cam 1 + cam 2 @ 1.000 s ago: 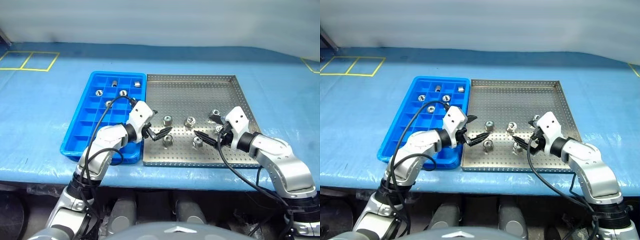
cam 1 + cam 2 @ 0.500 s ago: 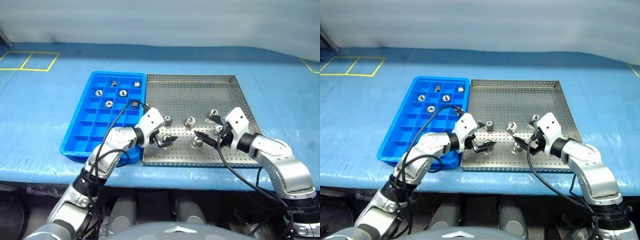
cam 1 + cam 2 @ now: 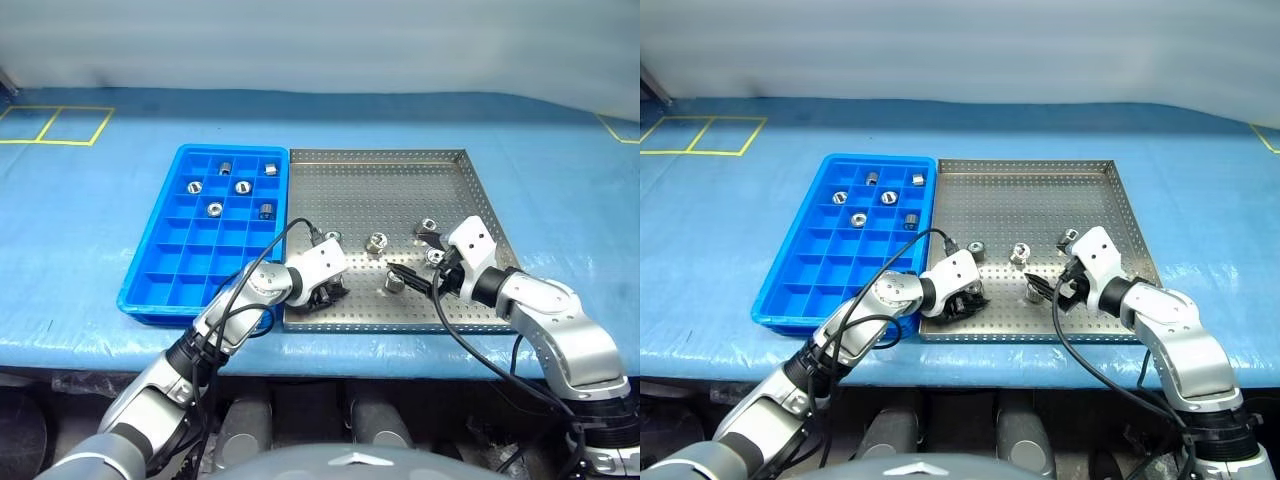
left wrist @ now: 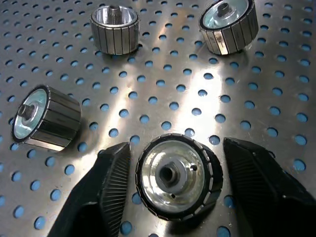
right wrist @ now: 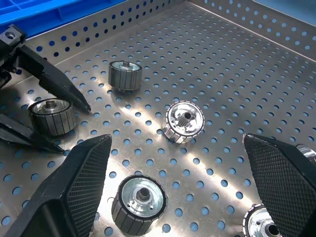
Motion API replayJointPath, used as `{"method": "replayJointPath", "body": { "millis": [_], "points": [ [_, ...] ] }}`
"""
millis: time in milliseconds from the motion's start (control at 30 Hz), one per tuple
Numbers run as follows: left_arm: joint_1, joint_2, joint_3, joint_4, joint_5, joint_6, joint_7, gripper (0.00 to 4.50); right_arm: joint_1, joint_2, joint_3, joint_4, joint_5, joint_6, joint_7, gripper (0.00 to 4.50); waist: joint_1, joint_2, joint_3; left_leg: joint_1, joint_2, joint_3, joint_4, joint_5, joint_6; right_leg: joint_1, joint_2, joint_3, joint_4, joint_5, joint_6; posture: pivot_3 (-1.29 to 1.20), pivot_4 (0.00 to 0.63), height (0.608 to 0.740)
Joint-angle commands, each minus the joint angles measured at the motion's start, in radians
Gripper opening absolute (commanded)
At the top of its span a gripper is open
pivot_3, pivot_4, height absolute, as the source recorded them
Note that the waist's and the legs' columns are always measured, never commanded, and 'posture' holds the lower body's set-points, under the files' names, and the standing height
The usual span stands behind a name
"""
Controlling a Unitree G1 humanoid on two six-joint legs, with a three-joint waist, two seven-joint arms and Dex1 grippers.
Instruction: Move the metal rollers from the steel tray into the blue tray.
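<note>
The steel tray point(image 3: 385, 185) holds several metal rollers, among them one at mid tray point(image 3: 377, 241) and one nearer the front point(image 3: 395, 283). My left gripper point(image 3: 328, 292) is low over the tray's front left. In the left wrist view it point(image 4: 177, 148) stands open, its fingers on either side of an upright roller point(image 4: 175, 177), with a gap at one finger. My right gripper point(image 3: 408, 256) hangs wide open above the rollers at the tray's right, holding nothing. The blue tray point(image 3: 172, 272), to the left, has several rollers point(image 3: 214, 209) in its far compartments.
Both trays lie side by side on a blue table cover. Yellow tape lines point(image 3: 60, 125) mark the far left corner. A black cable point(image 3: 255, 270) loops from my left arm over the blue tray's near corner.
My left gripper has come down and to the right, from above the trays' seam onto the steel tray, and now straddles a roller with narrower fingers. The right arm has stayed put.
</note>
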Motion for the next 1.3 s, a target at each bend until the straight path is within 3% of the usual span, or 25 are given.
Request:
{"method": "replayJointPath", "body": {
  "millis": [33,300,567,667,767,1000,1300],
  "points": [
    [0.009,0.004,0.021,-0.022,0.006,0.02,0.0,1.86,-0.016,0.004,-0.003,-0.031,-0.008,-0.021,-0.009,4.5,0.0,0.0,0.0,0.0,0.0,0.0,0.0,0.0,0.0,0.0,0.0,0.0,0.0,0.0,0.0,0.06,0.15,0.74],
    [0.027,-0.011,0.069,-0.06,-0.023,0.008,0.007,1.86,-0.041,0.013,0.019,-0.021,-0.02,-0.023,-0.009,4.5,0.0,0.0,0.0,0.0,0.0,0.0,0.0,0.0,0.0,0.0,0.0,0.0,0.0,0.0,0.0,0.08,0.15,0.74],
    [0.061,-0.099,0.313,-0.261,-0.194,0.048,0.06,1.86,-0.053,0.026,0.026,-0.044,0.039,-0.024,0.057,4.5,0.008,0.0,0.0,-0.001,0.0,0.0,0.0,0.0,0.0,0.0,0.0,0.0,0.0,0.0,0.0,0.09,0.15,0.74],
    [0.065,-0.14,0.428,-0.3,-0.191,0.084,0.183,1.86,-0.059,0.033,0.031,-0.052,0.058,-0.028,0.079,4.5,0.01,0.0,0.0,-0.001,0.0,0.0,0.0,0.0,0.0,0.0,0.0,0.0,0.0,0.0,0.0,0.1,0.15,0.74],
    [0.067,-0.167,0.519,-0.29,-0.093,0.113,0.381,1.86,-0.062,0.035,0.044,-0.04,0.048,-0.031,0.081,4.5,0.012,0.0,0.0,0.0,0.0,0.0,0.0,0.0,0.0,0.001,0.0,0.0,0.0,0.0,0.001,0.12,0.15,0.74],
    [0.08,-0.222,0.627,-0.187,0.097,0.098,0.742,1.86,-0.067,0.048,0.072,-0.02,0.029,-0.038,0.078,4.5,0.028,-0.002,0.001,-0.001,-0.001,-0.001,0.001,0.0,0.0,0.001,0.0,0.0,-0.001,0.001,0.001,0.13,0.15,0.74],
    [0.043,-0.258,0.669,-0.053,0.179,-0.019,0.94,1.86,-0.061,0.047,0.068,-0.017,0.025,-0.041,0.065,4.5,0.043,-0.003,0.002,-0.001,-0.002,-0.001,0.001,0.0,0.0,0.002,-0.001,0.0,-0.002,0.001,0.002,0.12,0.15,0.74]
  ]
}}
